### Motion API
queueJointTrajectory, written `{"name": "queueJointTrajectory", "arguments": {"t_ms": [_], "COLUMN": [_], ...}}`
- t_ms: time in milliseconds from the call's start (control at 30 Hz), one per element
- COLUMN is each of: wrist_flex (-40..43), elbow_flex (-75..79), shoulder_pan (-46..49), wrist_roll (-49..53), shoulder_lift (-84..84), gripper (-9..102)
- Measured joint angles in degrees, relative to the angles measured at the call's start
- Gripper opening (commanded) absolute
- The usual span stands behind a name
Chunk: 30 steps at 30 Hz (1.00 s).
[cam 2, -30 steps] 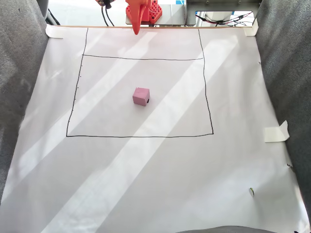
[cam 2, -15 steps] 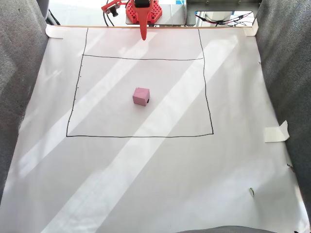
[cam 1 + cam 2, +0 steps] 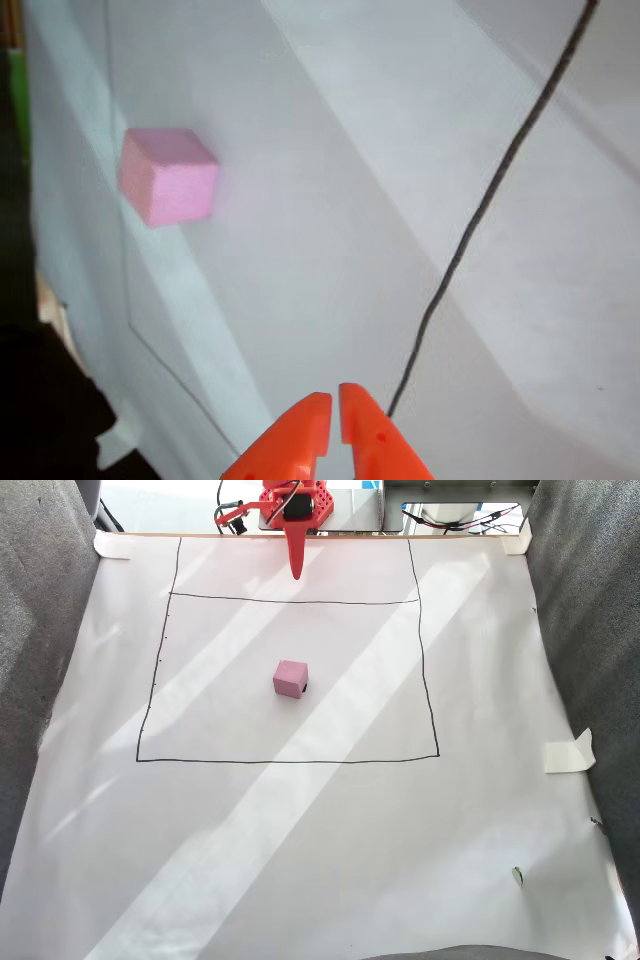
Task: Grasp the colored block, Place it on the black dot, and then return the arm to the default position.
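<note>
The light-pink foam cube sits on the white paper sheet inside the hand-drawn black rectangle, near its middle, well apart from the orange gripper, which hangs at the far edge of the sheet above the rectangle's top line. In the fixed view a bit of the black dot peeks out at the cube's lower right corner, so the cube rests on or right against it. In the other view the cube lies far up and to the left of the gripper, whose two pointed orange plastic fingers stand nearly together with only a thin slit between the tips, holding nothing. The cube has squared faces and a faintly grainy surface. Bands of sunlight cross the paper diagonally. Grey fabric flanks the sheet on both sides, and pieces of pale tape hold its edges.
</note>
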State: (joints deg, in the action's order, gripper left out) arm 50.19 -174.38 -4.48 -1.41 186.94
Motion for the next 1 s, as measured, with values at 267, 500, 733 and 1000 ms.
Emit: {"name": "queueJointTrajectory", "arguments": {"t_ms": [267, 500, 733, 1000], "wrist_flex": [1.0, 2.1, 3.6, 3.6], "elbow_flex": [0.0, 0.0, 0.0, 0.0], "shoulder_pan": [-0.6, -1.1, -1.1, -1.1], "wrist_roll": [0.0, -0.1, -0.7, -0.7], "shoulder_lift": [0.0, 0.0, 0.0, 0.0], "gripper": [0, 0, 0, 0]}}
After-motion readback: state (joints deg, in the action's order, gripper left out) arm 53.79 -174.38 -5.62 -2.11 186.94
